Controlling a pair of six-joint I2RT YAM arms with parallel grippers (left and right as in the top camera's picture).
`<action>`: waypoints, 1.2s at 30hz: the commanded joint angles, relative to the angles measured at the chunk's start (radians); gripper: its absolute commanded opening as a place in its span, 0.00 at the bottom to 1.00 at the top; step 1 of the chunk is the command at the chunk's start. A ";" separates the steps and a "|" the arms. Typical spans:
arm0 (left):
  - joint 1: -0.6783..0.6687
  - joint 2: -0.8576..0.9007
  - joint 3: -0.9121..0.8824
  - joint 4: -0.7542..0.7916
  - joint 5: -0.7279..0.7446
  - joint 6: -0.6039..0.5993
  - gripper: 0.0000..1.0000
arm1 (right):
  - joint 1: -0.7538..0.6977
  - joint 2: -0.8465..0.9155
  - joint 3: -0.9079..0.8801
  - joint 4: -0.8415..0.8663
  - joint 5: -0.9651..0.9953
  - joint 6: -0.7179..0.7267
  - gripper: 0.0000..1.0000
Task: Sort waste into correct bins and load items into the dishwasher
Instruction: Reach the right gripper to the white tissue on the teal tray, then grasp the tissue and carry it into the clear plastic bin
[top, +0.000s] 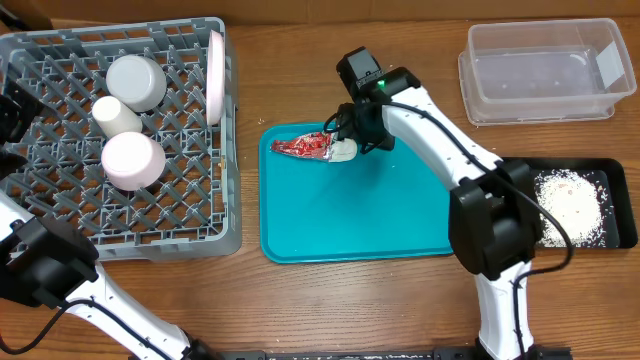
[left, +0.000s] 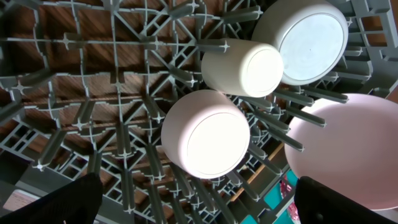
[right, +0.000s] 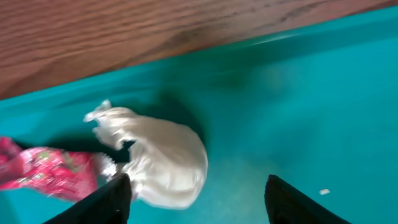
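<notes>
The crumpled red wrapper (top: 305, 147) and its white napkin wad (top: 343, 152) lie at the back of the teal tray (top: 350, 220). My right gripper (top: 347, 138) is low over the wad (right: 161, 158), open, its left finger beside the wad and the right finger well apart. In the grey dish rack (top: 190, 200) sit the white cup (top: 116, 115), white bowl (top: 137, 82), pinkish bowl (top: 132, 160) and the plate (top: 215, 62) on edge. My left gripper (left: 199, 205) hangs open above the rack with nothing between its fingers.
A clear plastic tub (top: 545, 70) stands at the back right. The black tray (top: 620, 200) on the right holds white rice grains (top: 570, 205). One small grain (right: 321, 191) lies on the teal tray near my right finger.
</notes>
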 joint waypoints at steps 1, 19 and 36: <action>-0.007 -0.018 0.000 -0.002 -0.011 -0.009 1.00 | 0.003 0.045 -0.004 0.013 -0.010 0.007 0.67; -0.007 -0.018 0.000 -0.002 -0.011 -0.009 1.00 | -0.047 0.066 0.060 -0.103 -0.029 0.010 0.04; -0.007 -0.018 0.000 -0.002 -0.011 -0.009 1.00 | -0.291 -0.063 0.350 -0.469 0.045 -0.202 0.04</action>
